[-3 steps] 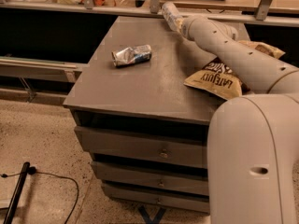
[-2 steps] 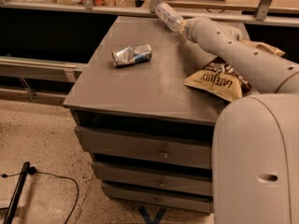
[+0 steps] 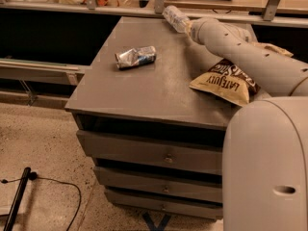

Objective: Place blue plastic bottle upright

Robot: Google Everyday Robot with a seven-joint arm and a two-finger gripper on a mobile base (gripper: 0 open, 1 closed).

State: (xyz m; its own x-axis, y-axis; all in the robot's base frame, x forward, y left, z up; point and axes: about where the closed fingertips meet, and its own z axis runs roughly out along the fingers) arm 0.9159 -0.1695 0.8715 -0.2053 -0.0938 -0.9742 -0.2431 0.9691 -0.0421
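Firstly, far edge: the blue plastic bottle (image 3: 174, 17) juts out tilted, clasped by the gripper (image 3: 186, 27) at the tip of the arm (image 3: 240, 52), over the cabinet's back rim.
Open room: crushed can (image 3: 136, 57) mid-left, well apart from the bottle; chip bag (image 3: 224, 83) right, under the arm.
Surface: matte grey cabinet top (image 3: 144, 90); drawers (image 3: 163, 153) below; speckled floor (image 3: 43, 143).
Materials: clear plastic, crumpled metal, glossy foil.

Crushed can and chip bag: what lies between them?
Bare cabinet top, in the camera view; the gripper is at the far edge by the blue plastic bottle.
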